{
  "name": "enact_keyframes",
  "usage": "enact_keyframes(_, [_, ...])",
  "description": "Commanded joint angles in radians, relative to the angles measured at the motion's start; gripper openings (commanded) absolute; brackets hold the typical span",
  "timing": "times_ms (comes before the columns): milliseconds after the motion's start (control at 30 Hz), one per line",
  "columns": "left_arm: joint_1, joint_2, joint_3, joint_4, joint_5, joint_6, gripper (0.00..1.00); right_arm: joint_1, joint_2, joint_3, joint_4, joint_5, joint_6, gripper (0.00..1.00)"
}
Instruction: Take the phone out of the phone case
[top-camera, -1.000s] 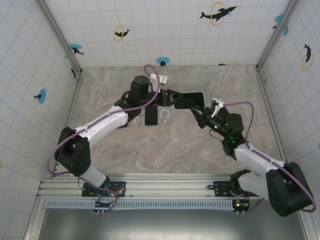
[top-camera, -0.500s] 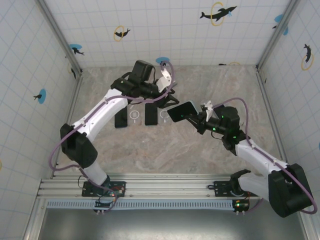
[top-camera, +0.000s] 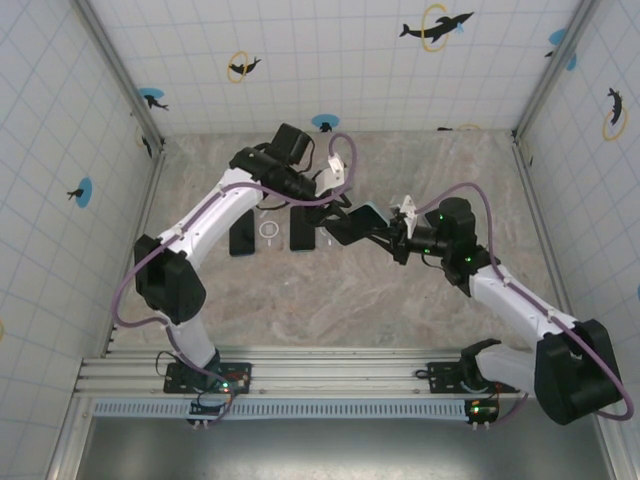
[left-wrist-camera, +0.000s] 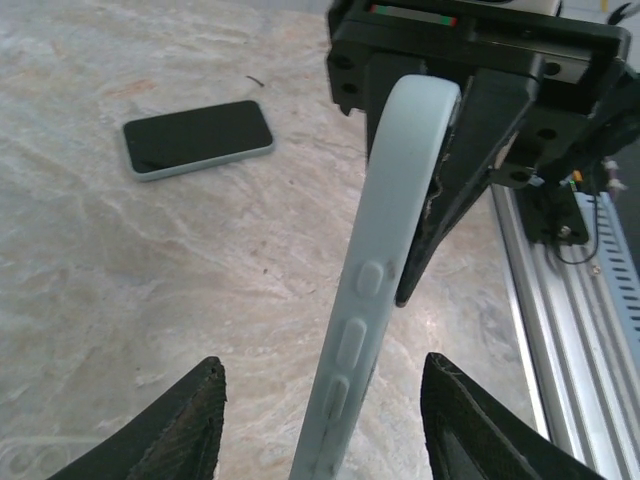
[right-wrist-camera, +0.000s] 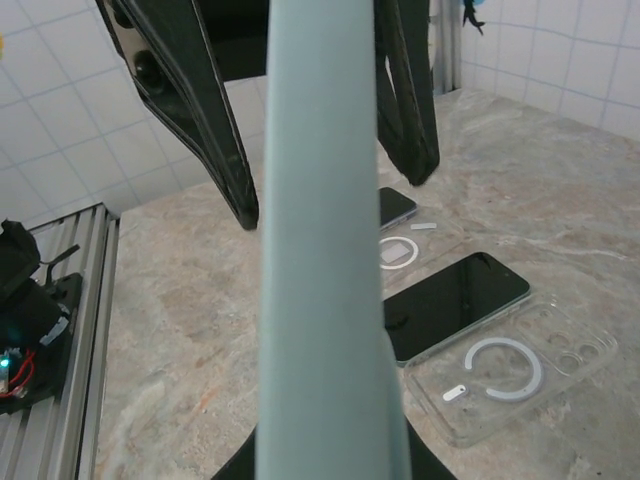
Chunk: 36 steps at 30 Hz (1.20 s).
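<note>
Holding a pale blue-green phone case edge-on in mid-air above the beige marble desk, with the dark-faced phone seated inside it. Clamped on its far end by the right gripper, black fingers pressed flat against both faces. Straddled at the near end by the left gripper, jaws apart, a gap showing on either side. Lying flat on the desk, well apart: a black-screened handset in a light case. Elsewhere, another dark handset just beside a clear empty case with a white ring.
</note>
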<state>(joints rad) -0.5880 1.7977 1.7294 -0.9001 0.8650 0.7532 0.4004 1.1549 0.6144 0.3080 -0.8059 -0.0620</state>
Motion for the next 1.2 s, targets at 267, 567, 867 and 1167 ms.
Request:
enact_keyframes(267, [0.005, 0.066, 0.1, -0.199, 0.16, 0.168, 0.37, 0.031, 0.061, 0.131, -0.078, -0.097, -0.128, 0.0])
enact_keyframes(567, [0.005, 0.075, 0.091, -0.197, 0.225, 0.178, 0.29, 0.042, 0.075, 0.124, -0.023, -0.133, -0.081, 0.01])
enact_keyframes(867, [0.005, 0.103, 0.093, -0.214, 0.22, 0.176, 0.16, 0.039, 0.081, 0.134, -0.032, -0.144, -0.082, 0.01])
enact_keyframes(1167, [0.004, 0.097, 0.086, -0.166, 0.238, 0.136, 0.0, 0.044, 0.088, 0.124, -0.031, -0.129, -0.089, 0.11])
